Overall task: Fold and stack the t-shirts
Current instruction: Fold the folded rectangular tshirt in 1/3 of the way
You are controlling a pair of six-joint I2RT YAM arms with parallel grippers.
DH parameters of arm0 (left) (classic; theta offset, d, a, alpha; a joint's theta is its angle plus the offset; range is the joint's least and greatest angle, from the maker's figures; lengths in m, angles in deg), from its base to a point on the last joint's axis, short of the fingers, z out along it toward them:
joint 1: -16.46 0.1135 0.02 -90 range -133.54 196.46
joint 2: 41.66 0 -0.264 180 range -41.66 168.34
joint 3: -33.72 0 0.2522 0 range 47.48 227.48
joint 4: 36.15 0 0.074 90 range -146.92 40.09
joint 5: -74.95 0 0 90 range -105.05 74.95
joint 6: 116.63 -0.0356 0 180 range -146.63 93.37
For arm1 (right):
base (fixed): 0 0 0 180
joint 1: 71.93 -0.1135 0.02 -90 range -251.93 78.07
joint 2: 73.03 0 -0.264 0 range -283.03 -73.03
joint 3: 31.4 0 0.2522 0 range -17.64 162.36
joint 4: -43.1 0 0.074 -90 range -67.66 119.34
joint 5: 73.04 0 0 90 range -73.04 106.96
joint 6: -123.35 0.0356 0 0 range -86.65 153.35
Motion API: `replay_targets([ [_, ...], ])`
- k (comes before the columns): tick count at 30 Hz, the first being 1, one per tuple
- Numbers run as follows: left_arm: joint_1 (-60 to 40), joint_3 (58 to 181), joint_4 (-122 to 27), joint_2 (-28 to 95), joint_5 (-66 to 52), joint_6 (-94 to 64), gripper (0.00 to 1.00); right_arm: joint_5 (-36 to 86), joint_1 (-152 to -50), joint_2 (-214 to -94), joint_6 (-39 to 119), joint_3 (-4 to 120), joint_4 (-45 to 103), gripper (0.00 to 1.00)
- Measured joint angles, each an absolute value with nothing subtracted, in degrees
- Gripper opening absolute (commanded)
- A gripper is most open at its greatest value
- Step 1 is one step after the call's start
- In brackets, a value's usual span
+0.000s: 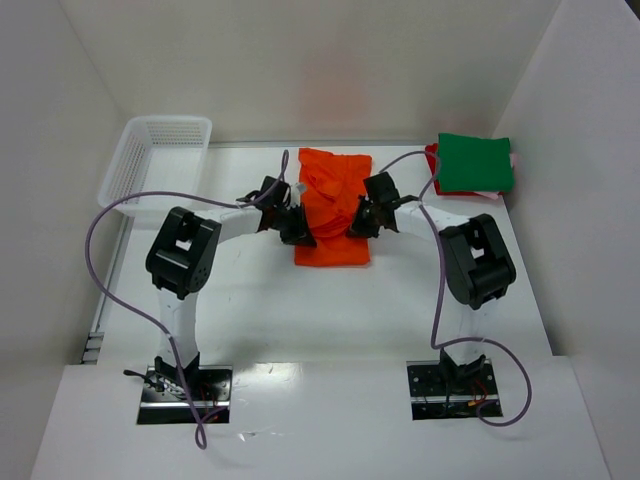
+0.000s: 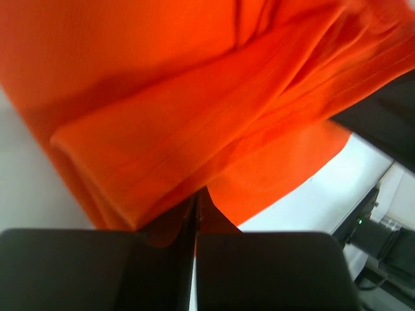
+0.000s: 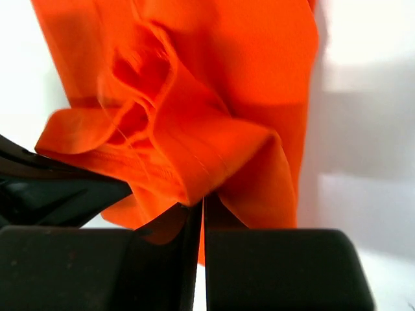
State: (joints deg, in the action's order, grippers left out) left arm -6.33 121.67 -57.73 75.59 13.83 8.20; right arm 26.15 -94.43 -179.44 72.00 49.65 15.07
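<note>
The bright orange t-shirt (image 1: 333,205) lies partly folded in the middle of the table. My left gripper (image 1: 298,229) is shut on its left edge, and the cloth (image 2: 194,129) fills the left wrist view above the closed jaws. My right gripper (image 1: 360,222) is shut on its right edge, where a bunched fold (image 3: 194,149) rises from the closed jaws. The folded green t-shirt (image 1: 476,163) lies on top of a stack at the back right, with the red t-shirt (image 1: 433,160) and the pale pink t-shirt (image 1: 482,194) showing at its edges.
A white plastic mesh basket (image 1: 157,160) stands at the back left. White walls close in the table on the left, back and right. Purple cables loop from both arms.
</note>
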Motion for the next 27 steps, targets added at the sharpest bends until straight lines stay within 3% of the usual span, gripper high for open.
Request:
replay_targets([
  [13,-4.2,129.3,-58.0,80.6,12.6,8.2,0.02,25.6,-94.4,-185.8,71.2,57.1,15.2,0.08],
  [21,-3.3,136.3,-58.9,84.2,11.7,8.1,0.16,25.7,-92.7,-188.7,71.0,59.8,15.1,0.08],
  [27,-3.0,139.2,-58.9,85.3,11.6,8.2,0.19,25.5,-90.3,-188.7,70.9,61.5,15.2,0.08],
])
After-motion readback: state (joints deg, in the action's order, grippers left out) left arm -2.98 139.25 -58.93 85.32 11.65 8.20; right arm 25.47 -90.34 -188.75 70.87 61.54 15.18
